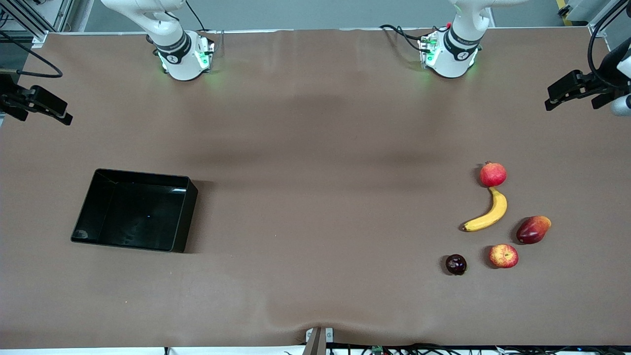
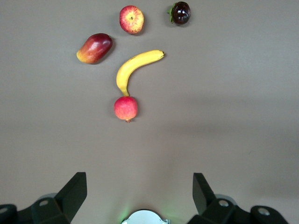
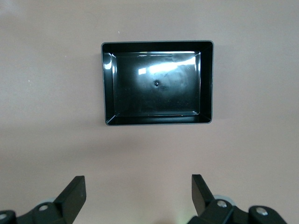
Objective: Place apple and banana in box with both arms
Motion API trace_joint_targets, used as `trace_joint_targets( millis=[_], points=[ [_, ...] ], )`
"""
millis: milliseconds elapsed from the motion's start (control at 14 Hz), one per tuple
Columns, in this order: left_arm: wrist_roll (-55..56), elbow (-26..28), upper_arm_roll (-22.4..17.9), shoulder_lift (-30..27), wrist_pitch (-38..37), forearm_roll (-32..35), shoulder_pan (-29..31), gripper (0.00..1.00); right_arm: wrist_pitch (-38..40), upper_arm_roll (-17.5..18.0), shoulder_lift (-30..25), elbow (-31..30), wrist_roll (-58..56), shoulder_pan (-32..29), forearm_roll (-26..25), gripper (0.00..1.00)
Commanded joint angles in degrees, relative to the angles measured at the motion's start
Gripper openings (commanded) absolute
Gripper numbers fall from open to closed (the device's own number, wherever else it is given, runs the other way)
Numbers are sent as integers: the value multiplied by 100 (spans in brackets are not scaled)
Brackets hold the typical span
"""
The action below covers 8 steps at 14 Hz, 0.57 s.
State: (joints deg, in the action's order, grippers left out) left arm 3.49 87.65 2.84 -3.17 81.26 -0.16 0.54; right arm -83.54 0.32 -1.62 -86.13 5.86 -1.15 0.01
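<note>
Glossy black box (image 1: pixel 181 217) empty — curved banana (image 1: pixel 488 214), streaked round apple (image 1: pixel 503 256) apart on brown cloth; left gripper (image 2: pixel 139 196), right gripper (image 3: pixel 138 196) spread wide, aloft.

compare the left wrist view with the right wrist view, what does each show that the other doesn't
Only the left wrist view shows the fruit: the banana, the apple, a crown-tipped red fruit, an elongated red-orange fruit and a small dark fruit. Only the right wrist view shows the box, with nothing in it. Both share the brown table and an open gripper: left gripper, right gripper.
</note>
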Motion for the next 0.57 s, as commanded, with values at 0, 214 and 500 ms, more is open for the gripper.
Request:
trace_joint_targets(
  millis=[0,214,500],
  points=[
    [3,-99,6,1,-101,25,34,100,83,55,-40,44,65,-96,96,100],
    [-6,-108,5,36,-92,25,60,100,83,55,-40,44,65,-96,96,100],
    [-102,-300,6,412,-92,16,69,100,83,55,-40,44,65,-87,96,100]
  ],
)
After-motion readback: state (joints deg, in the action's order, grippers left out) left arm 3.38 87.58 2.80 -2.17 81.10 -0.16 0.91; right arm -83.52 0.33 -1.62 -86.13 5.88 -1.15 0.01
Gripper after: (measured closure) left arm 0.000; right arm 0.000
